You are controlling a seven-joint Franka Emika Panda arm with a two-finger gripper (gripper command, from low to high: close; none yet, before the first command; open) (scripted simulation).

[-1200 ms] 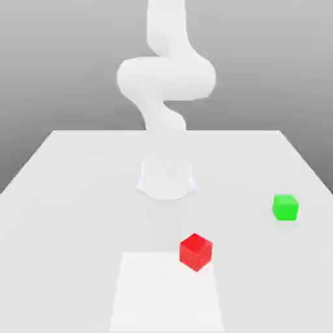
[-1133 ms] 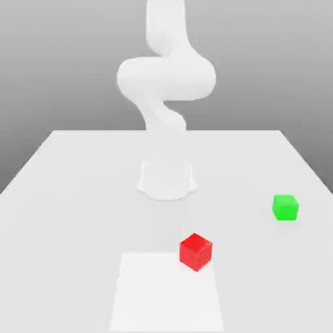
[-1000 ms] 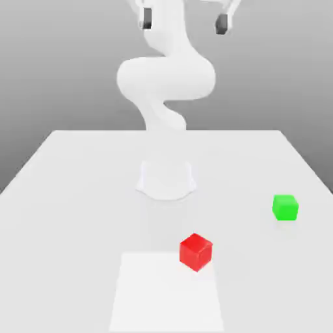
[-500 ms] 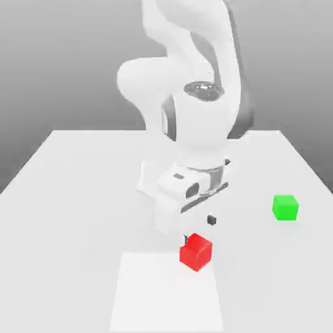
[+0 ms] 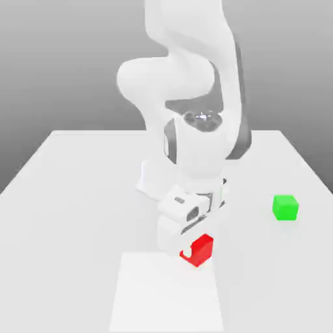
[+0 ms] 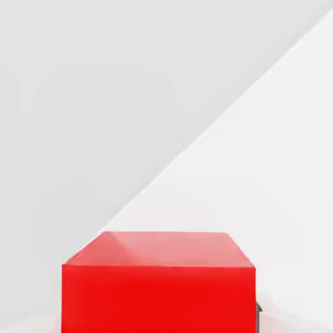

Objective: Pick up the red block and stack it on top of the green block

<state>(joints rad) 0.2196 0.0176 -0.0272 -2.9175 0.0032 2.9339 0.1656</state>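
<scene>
White table [image 5: 71, 195], grey backdrop; arm lowered at centre frame.
I am seeing the gripper [image 5: 193, 248] clamping the red block [image 5: 201, 249]; green block [image 5: 285, 207] sitting at right.

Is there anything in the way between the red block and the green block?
No. The table between the red block and the green block looks bare. The gripper is down at the red block, shut on it.

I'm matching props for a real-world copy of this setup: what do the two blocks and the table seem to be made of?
Red block: looks like smooth matte plastic or painted wood; flat uniform colour, no grain, crisp edges. Green block: same look. Table: plain white matte surface, perhaps laminate; no texture or reflections. Being rendered, the materials stay open.
</scene>
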